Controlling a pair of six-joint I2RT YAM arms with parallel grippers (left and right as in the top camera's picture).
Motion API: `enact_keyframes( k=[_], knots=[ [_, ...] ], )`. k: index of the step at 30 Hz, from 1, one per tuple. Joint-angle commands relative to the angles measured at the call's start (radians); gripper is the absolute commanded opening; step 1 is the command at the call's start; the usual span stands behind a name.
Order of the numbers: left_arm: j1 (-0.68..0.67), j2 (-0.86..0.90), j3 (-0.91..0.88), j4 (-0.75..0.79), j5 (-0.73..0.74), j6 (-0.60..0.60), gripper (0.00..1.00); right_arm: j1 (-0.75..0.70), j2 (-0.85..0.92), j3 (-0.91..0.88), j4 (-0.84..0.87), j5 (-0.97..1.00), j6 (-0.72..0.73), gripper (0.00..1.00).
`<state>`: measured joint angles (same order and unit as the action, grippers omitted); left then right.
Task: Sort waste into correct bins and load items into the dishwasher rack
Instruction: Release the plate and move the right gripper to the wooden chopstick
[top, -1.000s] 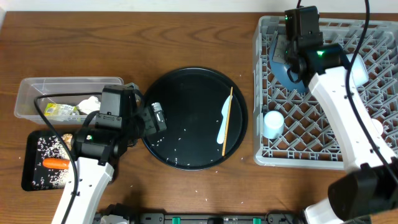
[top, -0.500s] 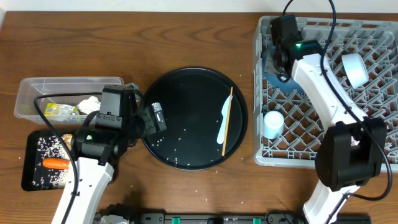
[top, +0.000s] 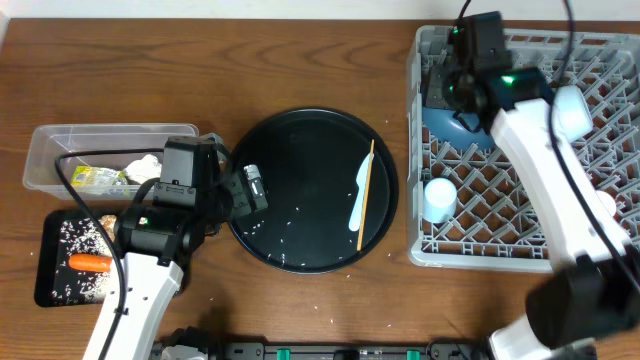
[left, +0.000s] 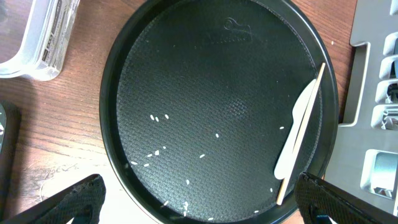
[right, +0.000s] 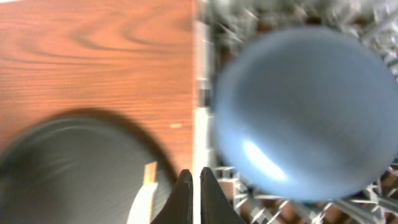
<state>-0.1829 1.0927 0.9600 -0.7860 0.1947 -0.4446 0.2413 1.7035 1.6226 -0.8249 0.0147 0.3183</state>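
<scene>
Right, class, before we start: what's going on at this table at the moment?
Two robot arms are sorting dishes. The right gripper, shut and empty, hangs beside the dark blue plate in the dishwasher rack. The left gripper hovers open over the round black tray, where the white spoon and chopstick lie unpicked.

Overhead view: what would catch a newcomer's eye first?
The big grey rack on the right, with a dark blue plate in its far left corner. Next, the round black tray mid-table, carrying a white spoon and a chopstick along its right side.
</scene>
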Motion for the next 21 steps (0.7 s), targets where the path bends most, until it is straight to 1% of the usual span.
enact_keyframes(
  k=[1, 5, 8, 12, 16, 21],
  knots=[
    [0.005, 0.005, 0.011, -0.002, -0.013, 0.006, 0.98, 0.084, -0.087, 0.021, -0.043, -0.082, 0.001, 0.01],
    [0.005, 0.005, 0.011, -0.003, -0.013, 0.006, 0.98, 0.203, -0.093, 0.015, -0.138, -0.062, 0.083, 0.01],
    [0.005, 0.005, 0.011, -0.002, -0.013, 0.006, 0.98, 0.300, -0.062, -0.009, -0.187, 0.039, 0.213, 0.01],
    [0.005, 0.005, 0.011, -0.003, -0.013, 0.006, 0.98, 0.397, 0.013, -0.030, -0.193, 0.132, 0.285, 0.01],
    [0.005, 0.005, 0.011, -0.003, -0.013, 0.006, 0.98, 0.447, 0.102, -0.030, -0.213, 0.135, 0.306, 0.01],
    [0.005, 0.005, 0.011, -0.003, -0.013, 0.006, 0.98, 0.451, 0.180, -0.030, -0.250, 0.135, 0.357, 0.01]
  ],
)
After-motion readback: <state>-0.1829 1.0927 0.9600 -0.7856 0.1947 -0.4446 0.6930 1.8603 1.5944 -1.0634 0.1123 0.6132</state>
